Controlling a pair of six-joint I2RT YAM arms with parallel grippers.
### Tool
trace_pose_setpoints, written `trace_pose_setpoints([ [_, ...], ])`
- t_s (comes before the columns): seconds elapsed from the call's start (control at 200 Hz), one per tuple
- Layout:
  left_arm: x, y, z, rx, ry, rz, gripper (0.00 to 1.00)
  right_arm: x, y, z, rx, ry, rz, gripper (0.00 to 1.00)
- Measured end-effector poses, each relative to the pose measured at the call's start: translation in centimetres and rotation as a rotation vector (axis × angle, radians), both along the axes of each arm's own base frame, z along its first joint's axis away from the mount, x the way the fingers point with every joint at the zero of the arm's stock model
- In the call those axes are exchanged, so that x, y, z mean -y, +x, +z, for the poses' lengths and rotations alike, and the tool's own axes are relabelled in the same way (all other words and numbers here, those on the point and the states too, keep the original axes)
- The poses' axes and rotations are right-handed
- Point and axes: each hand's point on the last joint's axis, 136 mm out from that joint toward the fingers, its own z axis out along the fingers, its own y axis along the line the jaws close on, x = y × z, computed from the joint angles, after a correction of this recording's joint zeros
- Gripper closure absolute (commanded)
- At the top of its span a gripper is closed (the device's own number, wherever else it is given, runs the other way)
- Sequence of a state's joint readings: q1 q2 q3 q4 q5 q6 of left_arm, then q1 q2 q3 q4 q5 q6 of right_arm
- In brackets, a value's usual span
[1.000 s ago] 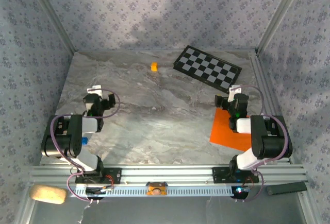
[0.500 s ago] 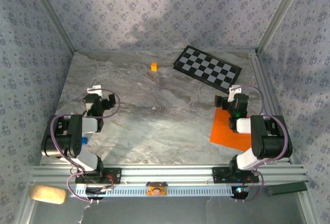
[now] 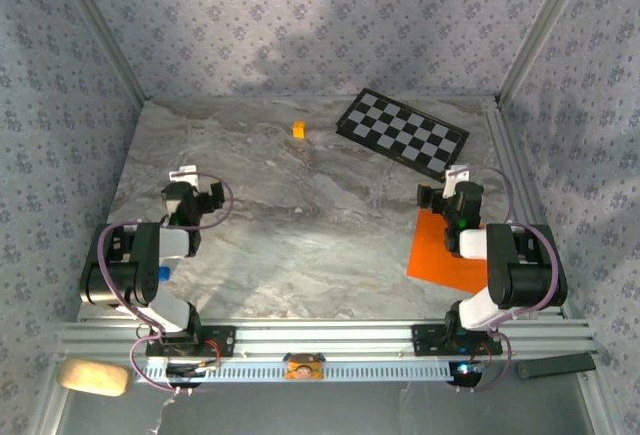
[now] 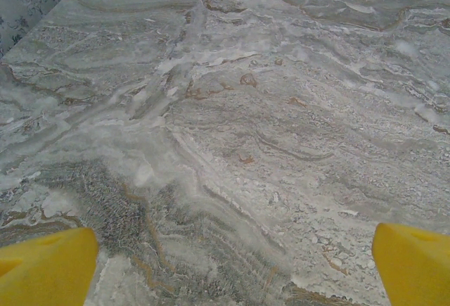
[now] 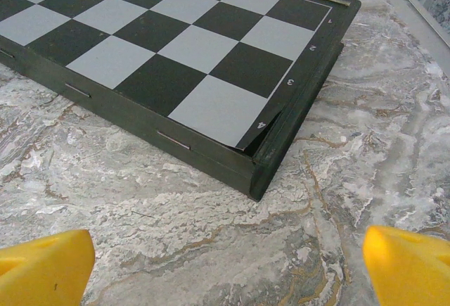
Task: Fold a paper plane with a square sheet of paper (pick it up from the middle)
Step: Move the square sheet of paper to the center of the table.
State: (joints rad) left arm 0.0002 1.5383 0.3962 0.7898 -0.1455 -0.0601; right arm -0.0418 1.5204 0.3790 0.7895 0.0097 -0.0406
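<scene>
right tool (image 3: 445, 193) near orange sheet (image 3: 442, 255)

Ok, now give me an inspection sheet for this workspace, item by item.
Surface: grey marble-patterned table, flat.
Job's things: orange square sheet of paper, flat and unfolded, near right, partly under the right arm.
Clutter: checkered board far right; small orange cube far centre.
Grippers: left gripper open, empty; right gripper open, empty, facing the board.
Cables: purple cables looped beside both arms.
Surroundings: patterned walls; aluminium rail at the near edge.
</scene>
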Motion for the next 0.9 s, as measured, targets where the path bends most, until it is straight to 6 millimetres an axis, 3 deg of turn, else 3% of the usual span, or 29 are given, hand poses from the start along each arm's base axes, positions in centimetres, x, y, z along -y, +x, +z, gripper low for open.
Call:
trace_pose_setpoints([
  [0.2, 0.2, 0.0, 0.0, 0.0, -0.001, -0.013, 0.0, 0.0, 0.0, 0.0, 0.0, -0.001, 0.002, 0.09],
  [0.32, 0.7, 0.1, 0.2, 0.004, -0.003, -0.045, 0.0, -0.2, 0.0, 0.1, 0.001, 0.002, 0.01, 0.05],
  [0.425, 0.6, 0.0, 1.6, 0.033, -0.001, -0.037, 0.0, -0.3, -0.3, 0.8, -0.003, 0.003, 0.01, 0.02],
  [0.6, -0.7, -0.6, 4.3, 0.003, -0.034, 0.063, 0.0, 0.9, 0.4, 5.0, -0.02, 0.058, -0.066, 0.0],
  [0.755, -1.8, -0.5, 7.2, -0.062, -0.126, 0.185, 0.0, 2.8, 0.7, 9.1, -0.079, 0.236, -0.162, 0.0],
  [0.81, -1.9, -1.1, 7.6, -0.082, -0.164, 0.218, 0.0, 3.1, -0.1, 9.3, -0.101, 0.311, -0.168, 0.0],
  [0.9, -1.4, -2.7, 7.1, -0.132, -0.231, 0.228, 0.0, 3.3, -2.2, 7.6, -0.204, 0.439, -0.196, 0.03],
])
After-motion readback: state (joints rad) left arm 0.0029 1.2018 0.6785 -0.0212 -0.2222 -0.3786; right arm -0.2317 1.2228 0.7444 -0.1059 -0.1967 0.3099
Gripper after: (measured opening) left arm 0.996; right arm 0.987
